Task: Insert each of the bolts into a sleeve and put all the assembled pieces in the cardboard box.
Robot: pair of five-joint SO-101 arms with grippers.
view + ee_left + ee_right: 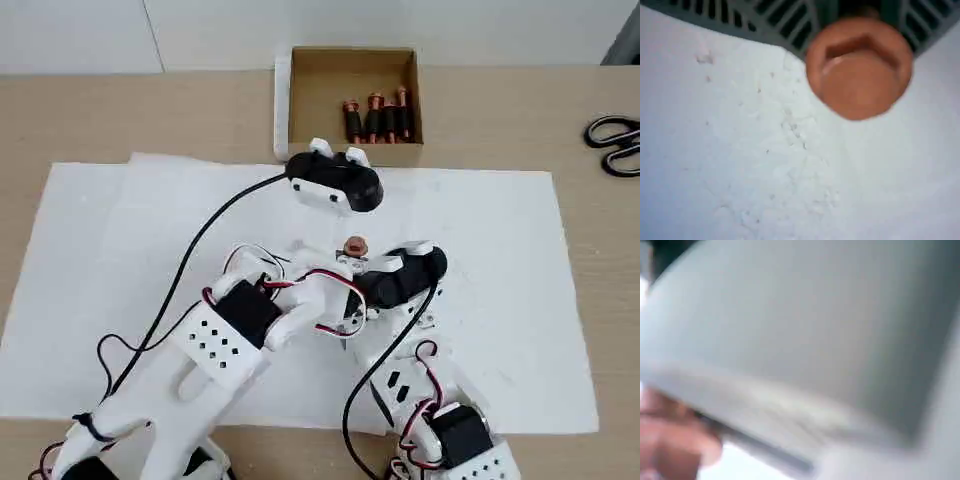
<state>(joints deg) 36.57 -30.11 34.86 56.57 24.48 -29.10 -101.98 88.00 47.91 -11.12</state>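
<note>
A white sheet (120, 260) covers the middle of the pale wooden bench (60, 110). Over it, the left end effector (335, 272), on the arm rising from the lower left, meets the right end effector (372, 268) at mid-sheet. For either one, I cannot tell whether it is apart, together or clamped on something.

Just beyond the spot where they meet stands a round-headed copper-coloured bolt (355, 245), head upward, close against both. What lies under its head is hidden. In the left wrist view the bolt (859, 67) sits close up above the sheet, with a six-sided recess in its head.

Farther beyond the end effectors, past the sheet's far edge, is an open brown cardboard box (320, 105). In its right part lies a row of assembled pieces (377, 122), copper bolts pushed into black sleeves, side by side and touching. Well to the right of both end effectors, black-handled scissors (615, 145) lie on the bare bench.
</note>
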